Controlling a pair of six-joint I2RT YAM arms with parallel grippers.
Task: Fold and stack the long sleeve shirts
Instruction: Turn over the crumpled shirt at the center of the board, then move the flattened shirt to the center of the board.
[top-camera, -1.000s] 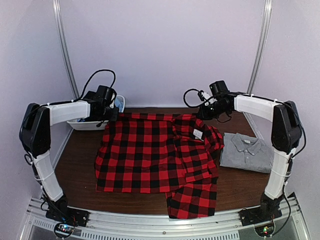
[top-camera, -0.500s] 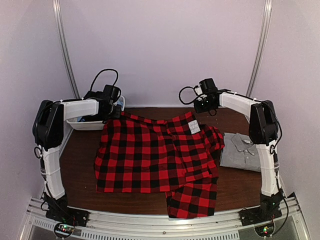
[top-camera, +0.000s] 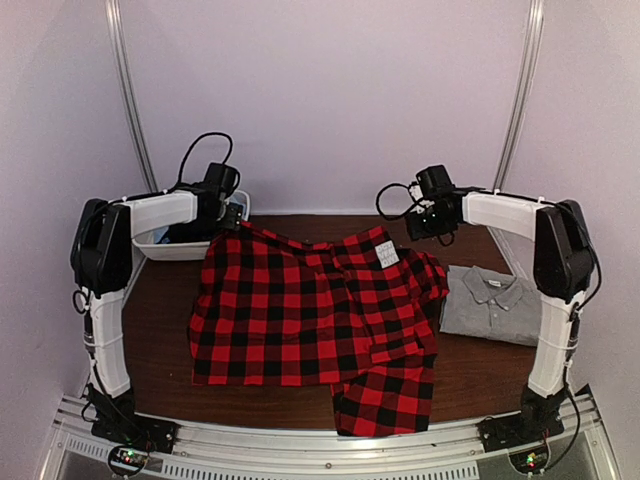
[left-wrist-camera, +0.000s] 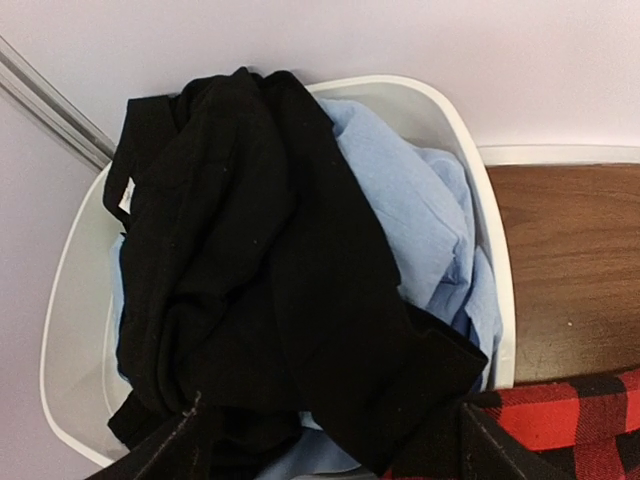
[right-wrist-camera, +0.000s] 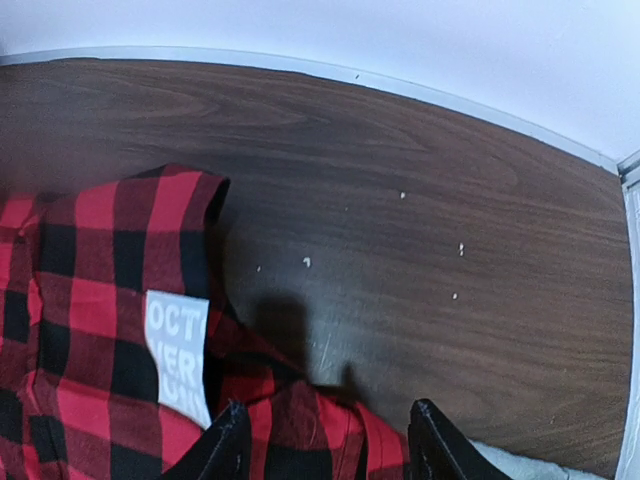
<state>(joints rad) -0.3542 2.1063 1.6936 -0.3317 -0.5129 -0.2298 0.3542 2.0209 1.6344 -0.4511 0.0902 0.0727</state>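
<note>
Okay, left hand (left-wrist-camera: 330, 428) is spread wide above the white tub (left-wrist-camera: 482, 210), pinching nothing. Right hand (right-wrist-camera: 325, 425) is spread too, with the red check shirt (top-camera: 300, 310) flat on the table (top-camera: 160, 320) just under it. The grey shirt (top-camera: 495, 305) sits near its right.

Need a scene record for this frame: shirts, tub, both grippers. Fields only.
flannel shirt: red-and-black check, spread across the table, white label showing
grey shirt: folded, right of the flannel
white tub: far-left corner, holds a black garment and a light blue garment
left gripper: open, over the tub, holding nothing
right gripper: open, over the flannel's far edge, holding nothing
</note>
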